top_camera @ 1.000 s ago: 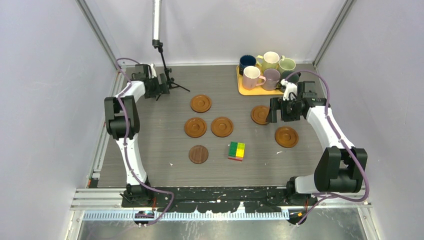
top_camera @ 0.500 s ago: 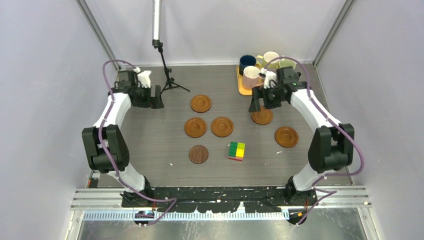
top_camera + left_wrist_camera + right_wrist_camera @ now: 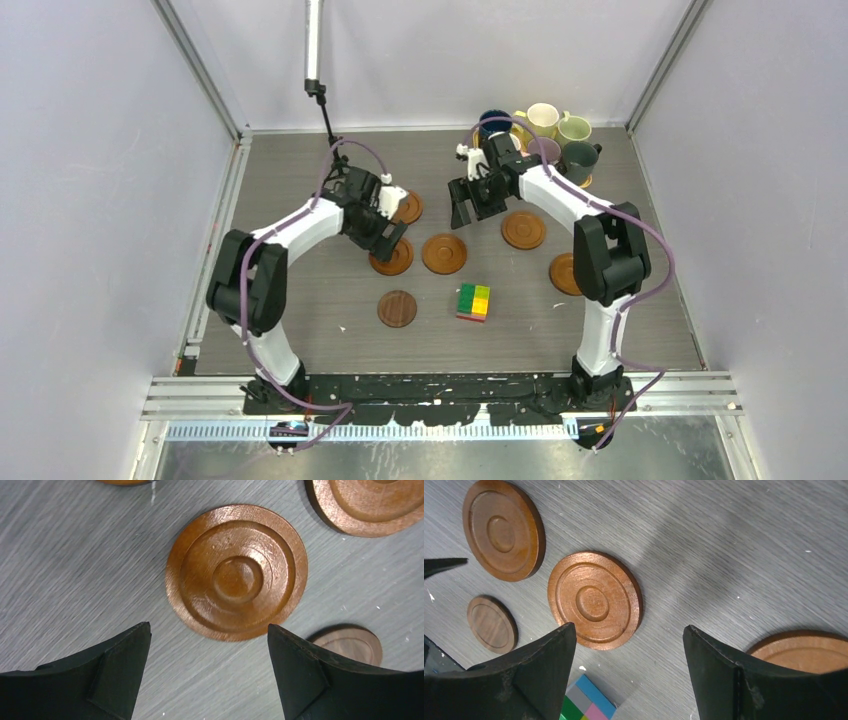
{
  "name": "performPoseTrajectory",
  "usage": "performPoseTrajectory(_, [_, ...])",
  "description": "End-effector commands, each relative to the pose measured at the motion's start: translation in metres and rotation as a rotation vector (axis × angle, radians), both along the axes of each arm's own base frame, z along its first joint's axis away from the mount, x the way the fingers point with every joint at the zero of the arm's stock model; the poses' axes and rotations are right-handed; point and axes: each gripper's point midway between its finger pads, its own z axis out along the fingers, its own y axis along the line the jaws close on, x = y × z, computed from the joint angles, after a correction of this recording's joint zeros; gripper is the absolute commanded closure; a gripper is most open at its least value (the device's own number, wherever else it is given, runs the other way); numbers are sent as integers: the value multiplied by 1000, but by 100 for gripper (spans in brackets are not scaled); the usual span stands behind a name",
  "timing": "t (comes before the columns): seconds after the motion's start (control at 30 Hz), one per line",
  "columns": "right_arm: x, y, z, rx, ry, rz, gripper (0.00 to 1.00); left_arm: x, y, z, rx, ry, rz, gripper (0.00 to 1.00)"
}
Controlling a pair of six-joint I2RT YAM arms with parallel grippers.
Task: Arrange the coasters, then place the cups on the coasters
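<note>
Several brown wooden coasters lie spread on the table: one [image 3: 444, 254] in the middle, one [image 3: 523, 229] to its right, a darker one [image 3: 397, 308] nearer the front. My left gripper [image 3: 385, 225] hovers open and empty over two more coasters [image 3: 409, 208], half hiding them; in the left wrist view a coaster [image 3: 236, 573] lies just ahead of its fingers [image 3: 125, 655]. My right gripper [image 3: 470, 200] is open and empty above bare table, a coaster [image 3: 595, 600] ahead of it. The cups stand at the back right, among them pale yellow [image 3: 543, 118] and dark green [image 3: 580, 158].
A multicoloured toy block [image 3: 473, 301] sits near the front centre. The cups stand on a yellow-orange tray [image 3: 518, 135], mostly hidden by the right arm. A camera stand [image 3: 325, 110] rises at the back left. Another coaster [image 3: 562, 272] lies partly under the right arm.
The left arm has swung from the far back left to the coasters in the middle. The right arm has moved left from beside the tray toward the centre back.
</note>
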Motion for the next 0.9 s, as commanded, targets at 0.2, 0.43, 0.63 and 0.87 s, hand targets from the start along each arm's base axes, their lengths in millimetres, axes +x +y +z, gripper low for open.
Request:
performPoseTrajectory(0.2, [14,19,-14,-5,-22,9,19,18,-7,-31,144,-21,-1,12])
performPoseTrajectory(0.43, [0,19,-44,-71,-20,57,21,19,11,-38,195,-13,19,15])
performPoseTrajectory(0.63, [-7,19,-66,-178,-31,115,24,25,6,-41,110,42,54,18])
performPoseTrajectory(0.87, [-24,27,-80,-240,-15,178,25,37,-6,-48,73,55,75,17])
